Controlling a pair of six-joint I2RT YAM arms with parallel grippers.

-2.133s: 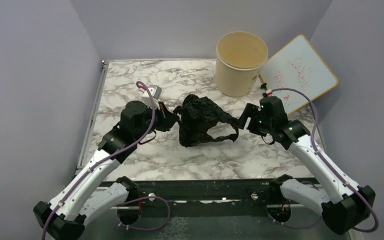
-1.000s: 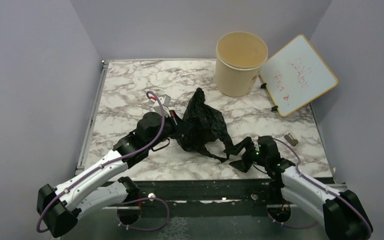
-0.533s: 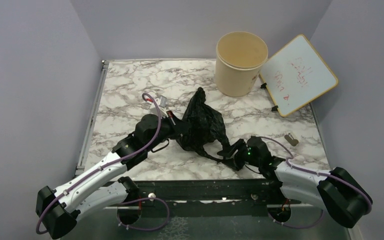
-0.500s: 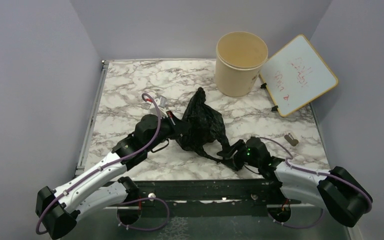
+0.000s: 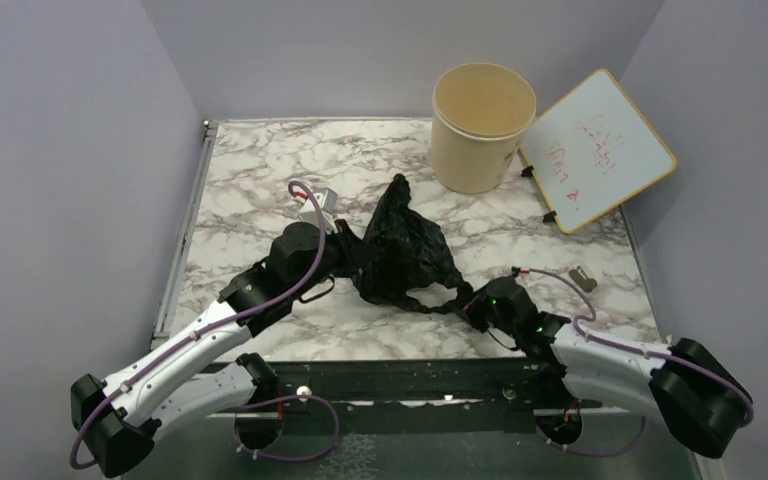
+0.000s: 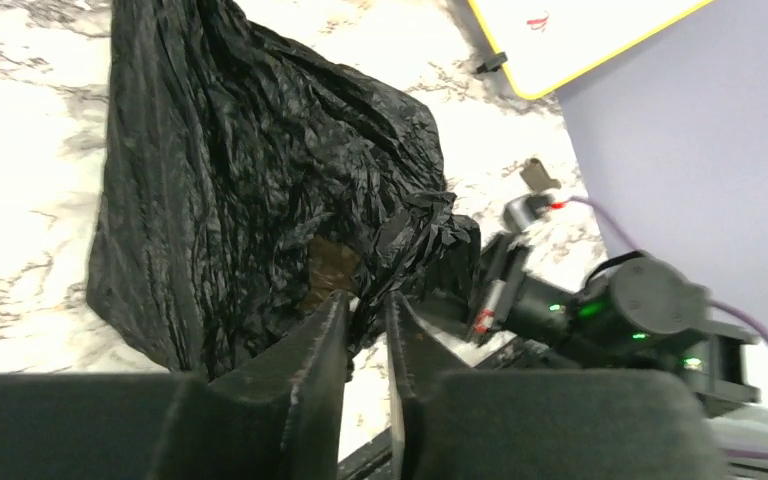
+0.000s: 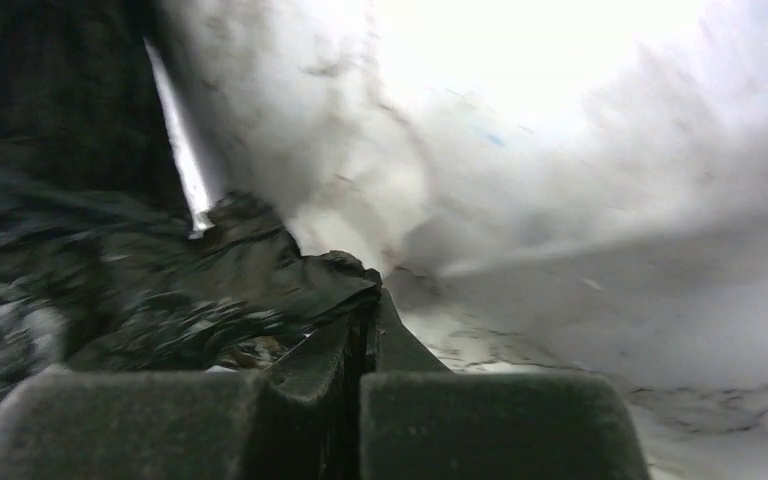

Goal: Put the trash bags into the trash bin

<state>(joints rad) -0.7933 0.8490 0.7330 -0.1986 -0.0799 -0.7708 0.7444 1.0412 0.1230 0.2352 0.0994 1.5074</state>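
- The trash bag [image 5: 405, 250] lies crumpled on the marble table [image 5: 250, 170], between the two arms. It is well apart from the trash bin [image 5: 475, 160], which stands upright and open near the far edge.
- We judge the bag very light, soft and slippery. It is thin glossy film that sags and unfolds when lifted.
- We would take it by a bunched fold or a loop handle, where the plastic gathers thick.
- The left gripper [image 6: 363, 298] is narrowed onto a fold at the bag's left edge, the slim gap between its fingers filled with plastic.
- The right gripper [image 7: 365, 300] is pressed fully together, pinching a strip of black film at the bag's near-right corner.
- We count one black mass (we cannot tell whether it is more than one bag), one bin, one whiteboard [image 5: 600, 140] just beside the bin, and two grippers.
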